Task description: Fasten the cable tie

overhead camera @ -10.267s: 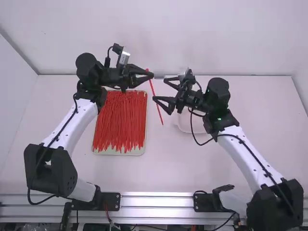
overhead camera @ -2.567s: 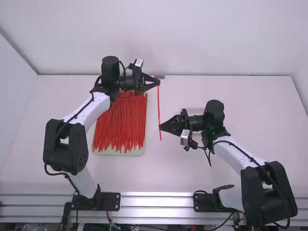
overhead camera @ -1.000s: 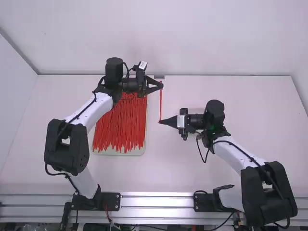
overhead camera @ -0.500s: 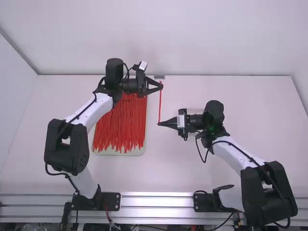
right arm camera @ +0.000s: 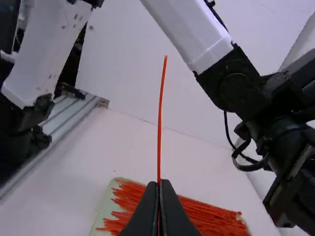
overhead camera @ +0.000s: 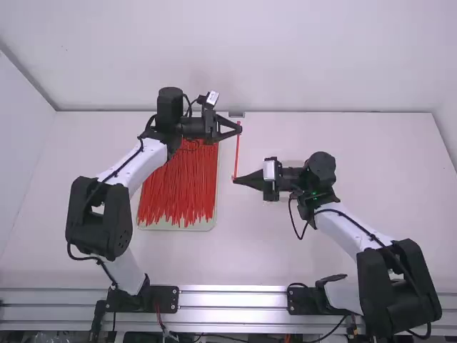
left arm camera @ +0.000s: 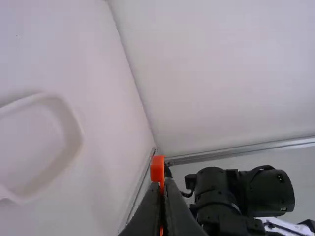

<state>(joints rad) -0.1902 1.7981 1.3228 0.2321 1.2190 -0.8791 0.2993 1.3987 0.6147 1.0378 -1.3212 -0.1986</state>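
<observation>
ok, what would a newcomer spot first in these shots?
A single red cable tie strung straight between both arms over the middle of the table: the left pincer shut on its far end, the right pincer shut on its near end. Next, the dense heap of red ties on a tray just left of it, beside the left arm.
</observation>
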